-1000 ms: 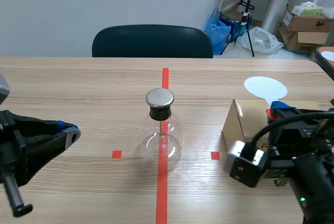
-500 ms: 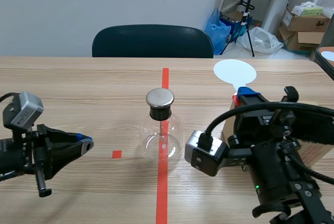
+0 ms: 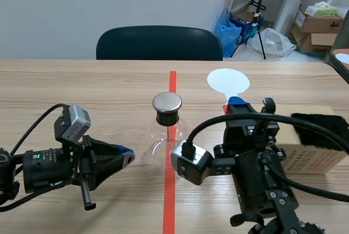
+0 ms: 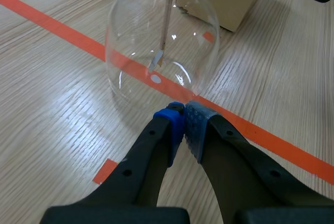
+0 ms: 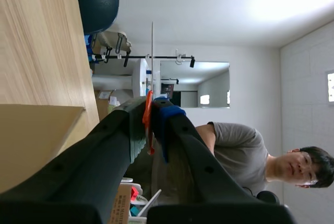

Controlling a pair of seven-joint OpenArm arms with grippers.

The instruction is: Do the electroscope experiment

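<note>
left jaws closed, empty, just beside electroscope flask (image 3: pixel 163 136) midway between desk (image 3: pixel 82 87) side edges | right jaws gripping white disc paddle (image 3: pixel 228 82)

A dark chair (image 3: pixel 159 42) stands behind the table (image 3: pixel 82 92); a blue bag (image 3: pixel 229 29) (crumpled) beside it.

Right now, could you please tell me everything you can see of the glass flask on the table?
The glass flask is clear, with a round bulb, a black collar and a flat metal cap. A thin rod hangs inside, ending in small leaves. It stands upright on the table, on the tape line. The left gripper, shut, sits near its base, seemingly not touching; the right gripper holds a white paddle apart from it.
</note>
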